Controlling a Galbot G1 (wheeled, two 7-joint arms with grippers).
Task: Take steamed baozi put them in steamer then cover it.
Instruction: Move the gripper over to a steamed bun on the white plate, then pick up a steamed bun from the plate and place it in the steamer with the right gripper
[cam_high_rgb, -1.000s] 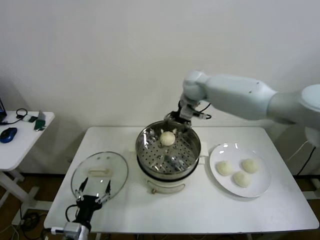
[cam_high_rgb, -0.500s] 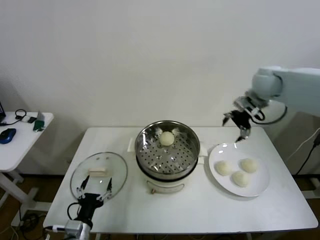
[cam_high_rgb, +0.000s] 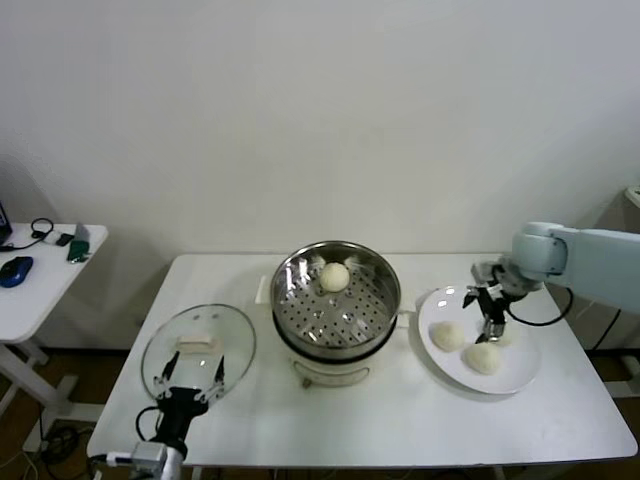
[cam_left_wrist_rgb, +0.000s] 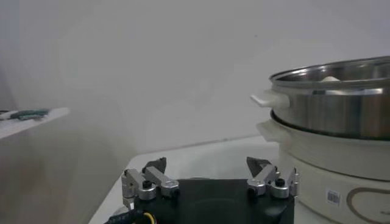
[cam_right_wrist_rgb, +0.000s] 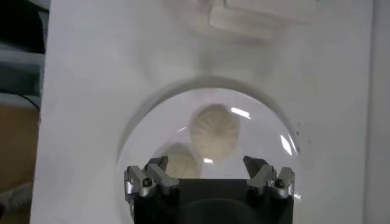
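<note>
Right pincer (cam_high_rgb: 486, 312), jaws apart, over plate (cam_high_rgb: 520, 376) of three buns (cam_high_rgb: 447, 336).
One bun (cam_high_rgb: 335, 276) sits in steamer (cam_high_rgb: 337, 300); lid (cam_high_rgb: 198, 349) flat, handle crosswise; left pincer (cam_high_rgb: 187, 383) apart, idle.

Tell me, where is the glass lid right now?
In the head view the glass lid lies flat on the white table, on the robot's left of the steamer, just beyond the left gripper.
</note>
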